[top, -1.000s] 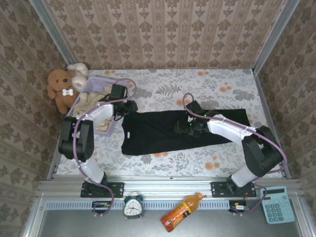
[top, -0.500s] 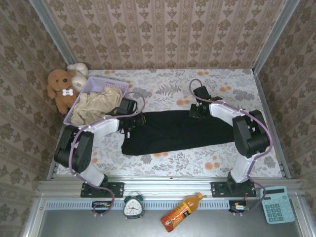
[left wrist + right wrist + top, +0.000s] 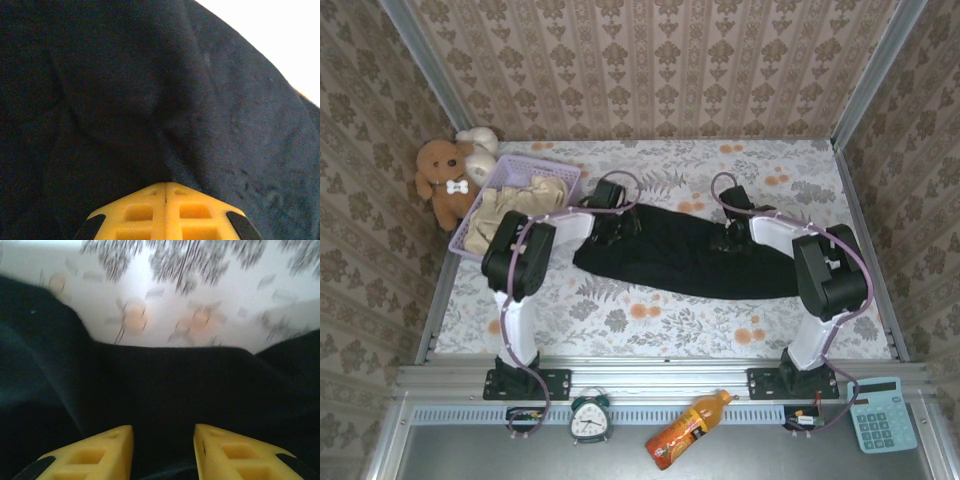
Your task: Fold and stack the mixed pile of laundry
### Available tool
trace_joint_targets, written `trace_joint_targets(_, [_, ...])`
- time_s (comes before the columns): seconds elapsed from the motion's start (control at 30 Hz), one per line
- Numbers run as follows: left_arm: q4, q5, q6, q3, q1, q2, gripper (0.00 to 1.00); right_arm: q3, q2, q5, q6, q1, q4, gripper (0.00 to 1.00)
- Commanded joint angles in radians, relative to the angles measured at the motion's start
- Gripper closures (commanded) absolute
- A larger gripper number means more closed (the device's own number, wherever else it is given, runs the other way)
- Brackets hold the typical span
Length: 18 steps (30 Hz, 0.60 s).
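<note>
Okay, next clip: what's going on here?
Two robot arms are working on the large black cloth garment lying across the floral-print table. The left end effector is shut, with a fold of the black cloth pinched at its tips near the garment's left end. The right end effector is open, low over the garment's right part. The cream-beige cloth garment lies in the lavender plastic mesh basket at the far left, not yet folded. Nothing is stacked yet.

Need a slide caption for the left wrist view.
Left gripper, fingers closed together, pinching a bunched fold of the black garment.
</note>
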Motion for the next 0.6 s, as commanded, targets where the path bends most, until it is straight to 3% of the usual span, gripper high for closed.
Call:
trace_joint_targets(0.0, [-0.127,-0.01,0.073,0.176,0.012,0.131,1.0,-0.072,-0.04,-0.123,0.088,0.077,-0.004,0.61])
trace_joint_targets(0.13, [-0.22,-0.051,0.131,0.343,0.034,0.204,0.98,-0.077,-0.042,-0.111,0.142,0.147,-0.037,0.57])
trace_joint_targets(0.2, [-0.245,-0.072,0.156,0.402,0.068,0.227,0.94,-0.085,-0.084,-0.137,0.166,0.15,-0.029,0.48])
trace_joint_targets(0.27, [-0.281,-0.079,0.176,0.462,0.103,0.248,0.91,-0.061,-0.127,-0.088,0.152,0.146,-0.074,0.46])
trace_joint_targets(0.4, [-0.383,-0.11,0.238,0.611,0.144,0.285,0.84,0.002,-0.202,0.046,0.071,0.094,-0.191,0.4])
trace_joint_targets(0.57, [-0.408,-0.055,0.26,0.621,0.131,0.192,0.78,-0.019,-0.199,0.014,0.029,0.004,-0.149,0.44])
